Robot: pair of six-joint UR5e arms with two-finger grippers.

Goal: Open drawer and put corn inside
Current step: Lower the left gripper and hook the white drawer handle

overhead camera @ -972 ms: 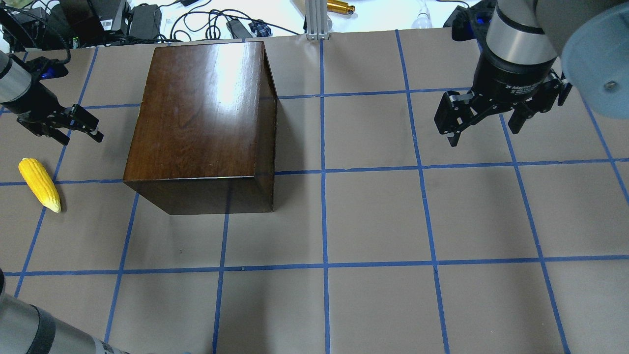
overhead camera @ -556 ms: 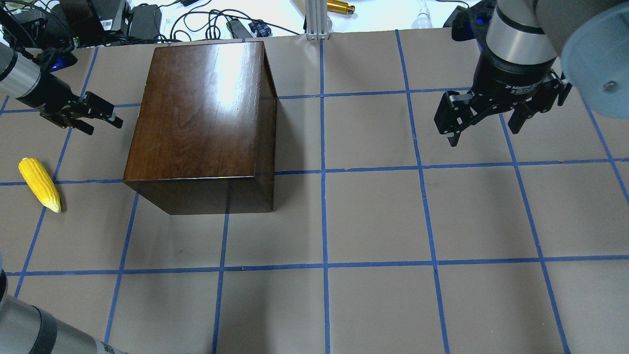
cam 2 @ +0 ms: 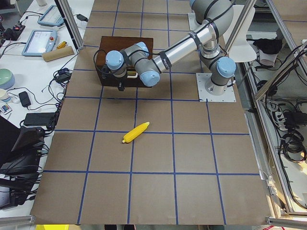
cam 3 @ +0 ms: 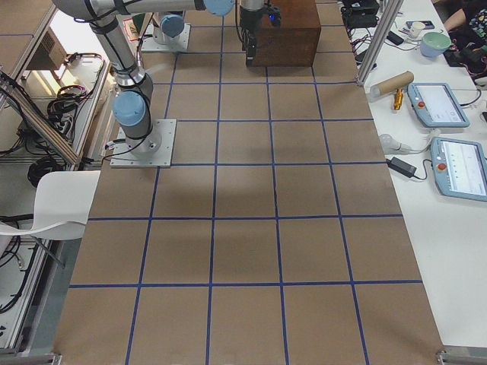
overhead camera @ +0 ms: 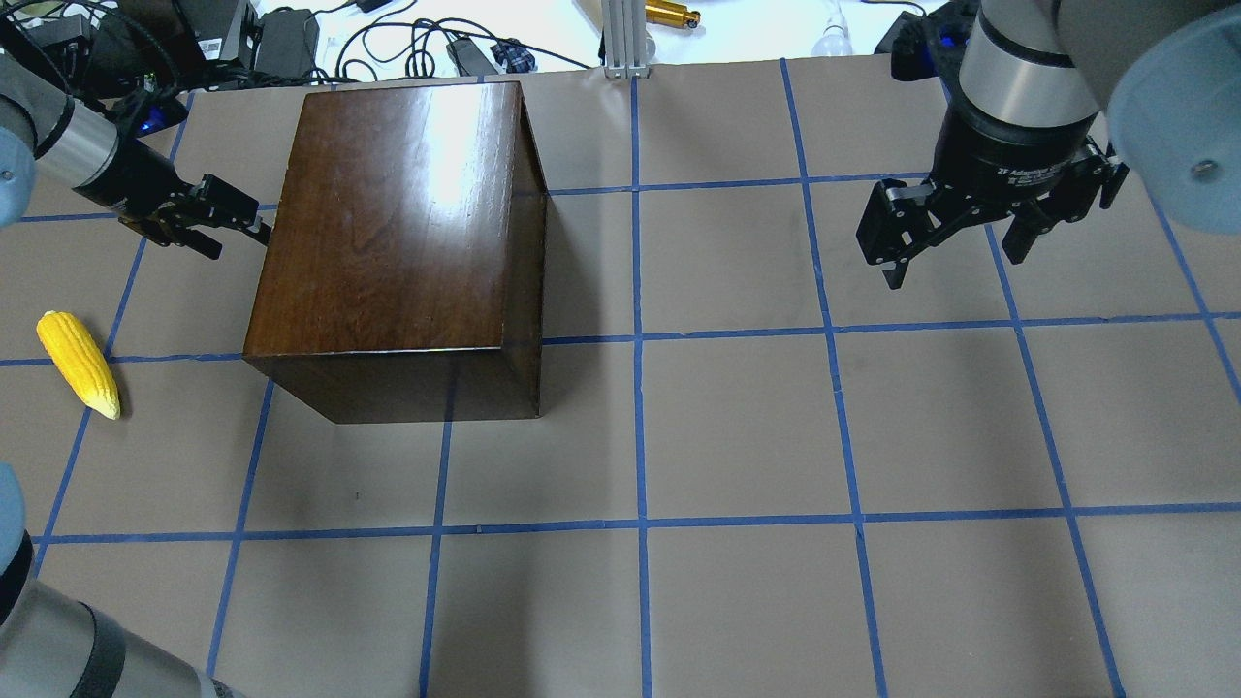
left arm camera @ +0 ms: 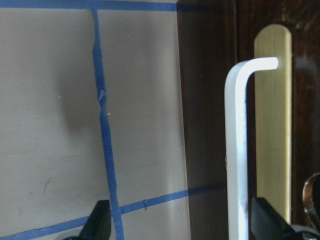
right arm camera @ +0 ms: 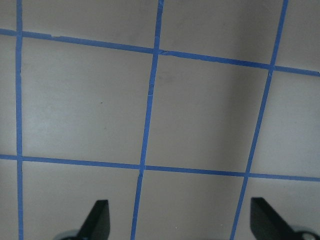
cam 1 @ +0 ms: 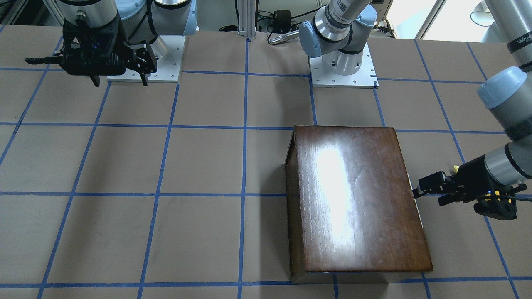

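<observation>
- The drawer (left arm camera: 302, 110) is shut. From where I'm standing, all you get of it is the dark glossy front on the side of the wooden box (overhead camera: 388, 223) that faces the robot's left.
- The left gripper (overhead camera: 233, 231) is right up against that face with its jaws apart and nothing in them. In the wrist cam, the metal handle (left arm camera: 236, 150) sits between the two fingertips (left arm camera: 100, 222), much closer to one than the other.
- That handle looks like a thin, stiff, smooth bar standing off a brass plate (left arm camera: 272, 125). I'd pinch across the bar around mid-length and pull straight out, level with the table (overhead camera: 737, 436). Grab it off-centre and my guess is the drawer racks and binds.
- The box looks solid, but it's just sitting on paper. If the drawer is sticky, the whole thing might slide along with the pull.
- The corn (overhead camera: 78, 364) is lying on the table, well clear of the box, out at the robot's left edge.
- It's probably a light, hard plastic toy. The bumpy kernels should help the grip, but it tapers and it's round, so it could roll or squirt out. Take it across the fat middle, not the pointy end.
- The right gripper (overhead camera: 955, 264) is wide open and empty, hanging over bare table far from everything.
</observation>
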